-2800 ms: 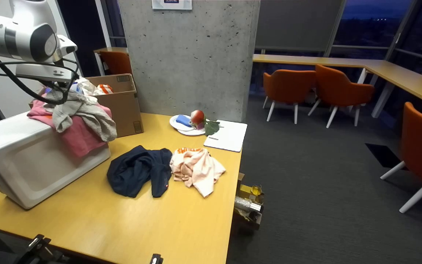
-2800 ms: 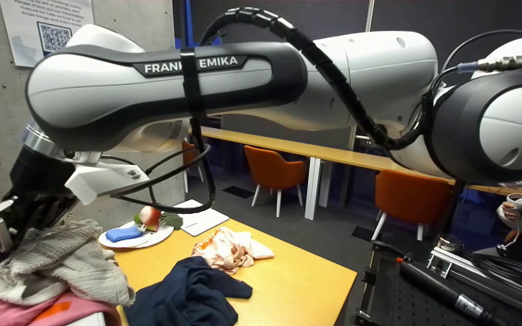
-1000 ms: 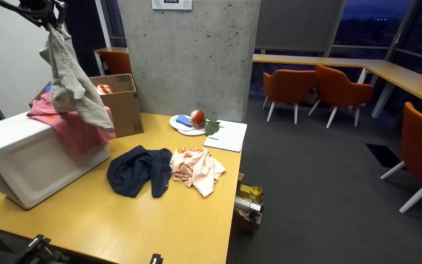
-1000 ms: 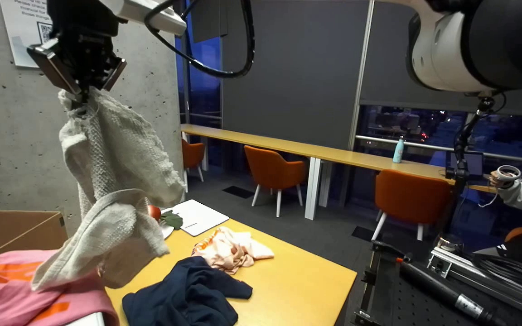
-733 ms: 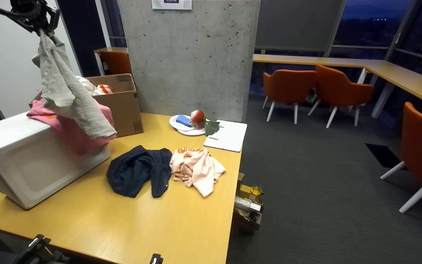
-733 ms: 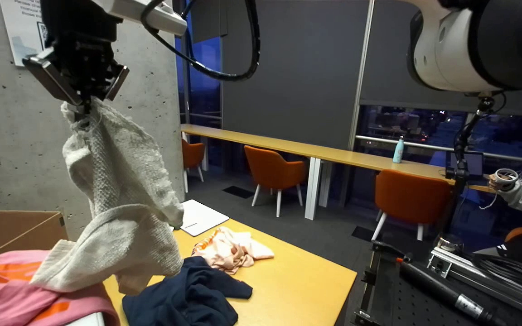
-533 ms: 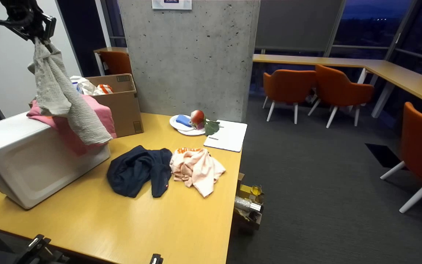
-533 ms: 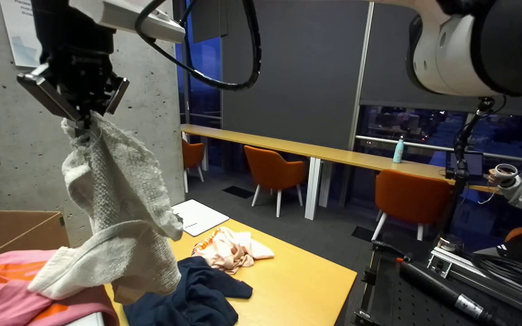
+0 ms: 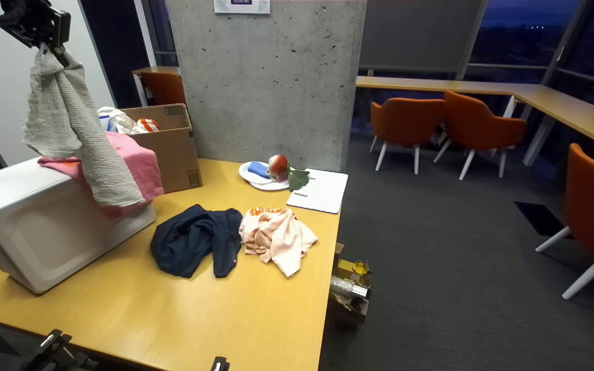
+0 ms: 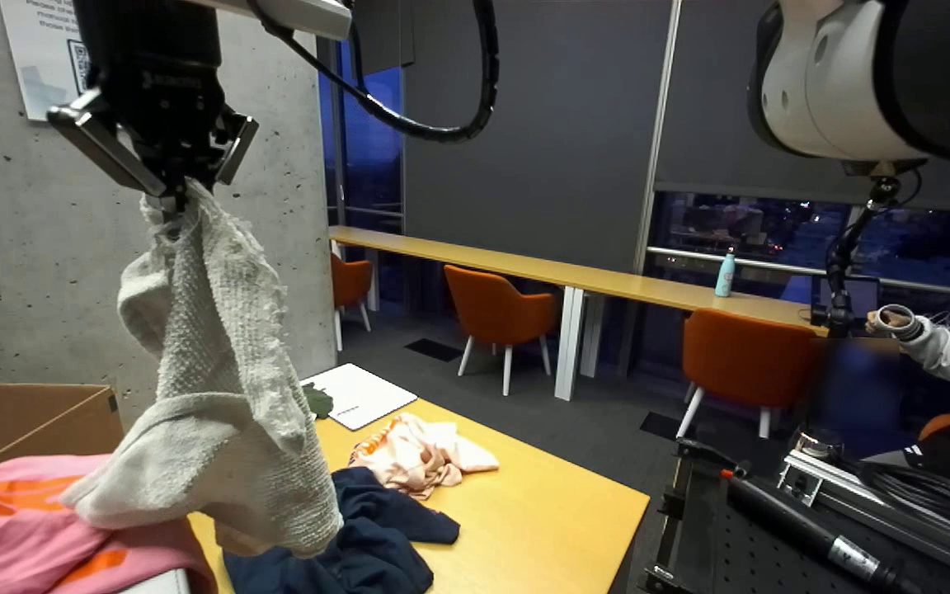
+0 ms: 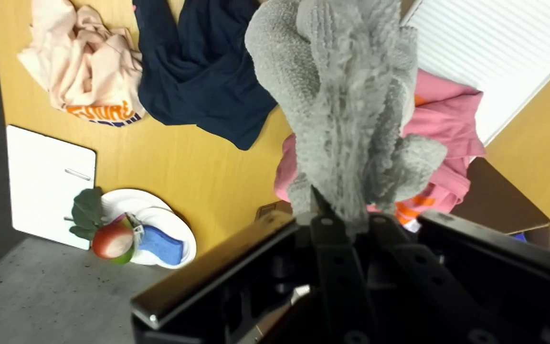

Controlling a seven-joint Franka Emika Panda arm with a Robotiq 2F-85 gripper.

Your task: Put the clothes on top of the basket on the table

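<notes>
Wrist view: my gripper (image 11: 354, 220) pinches gray cloth (image 11: 342, 110) at upper center; upper left, a peach garment (image 11: 98, 76) reads “FUTURE.” In an exterior view, it hangs upper left, the cloth in front of pink fabric (image 9: 142, 167) draped over the white basket (image 9: 60, 247).

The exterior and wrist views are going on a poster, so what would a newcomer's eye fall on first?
Probably the grey cloth hanging from the robot's hand, large in an exterior view and in the upper middle of the wrist view. Next, perhaps, the pink garment draped over one end of the white basket. The navy garment and peach garment, side by side on the yellow table, would likely follow.
</notes>
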